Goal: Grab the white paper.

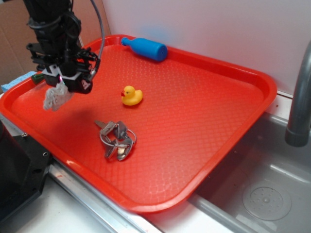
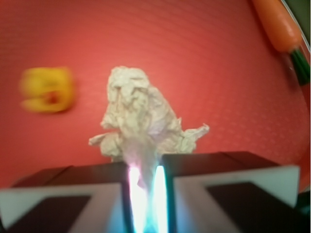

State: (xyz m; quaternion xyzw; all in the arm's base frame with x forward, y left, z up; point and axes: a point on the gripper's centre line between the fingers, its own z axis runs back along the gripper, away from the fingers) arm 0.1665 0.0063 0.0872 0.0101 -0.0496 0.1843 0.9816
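The exterior view looks down at an angle from above and in front of a red tray (image 1: 204, 145), taking in the whole tray, a white wall at the top and a grey sink (image 1: 262, 194) at lower right. The robot arm (image 1: 56, 34) stands in the upper left of the frame.

The wrist view sits on the arm, very close, looking past the fingers (image 2: 97, 194) at the bottom edge onto the tray floor (image 2: 218, 73). Both views share the white paper (image 1: 56, 95) (image 2: 138, 119), the yellow duck (image 1: 131, 95) (image 2: 47, 90), blurred at left, and the tray.
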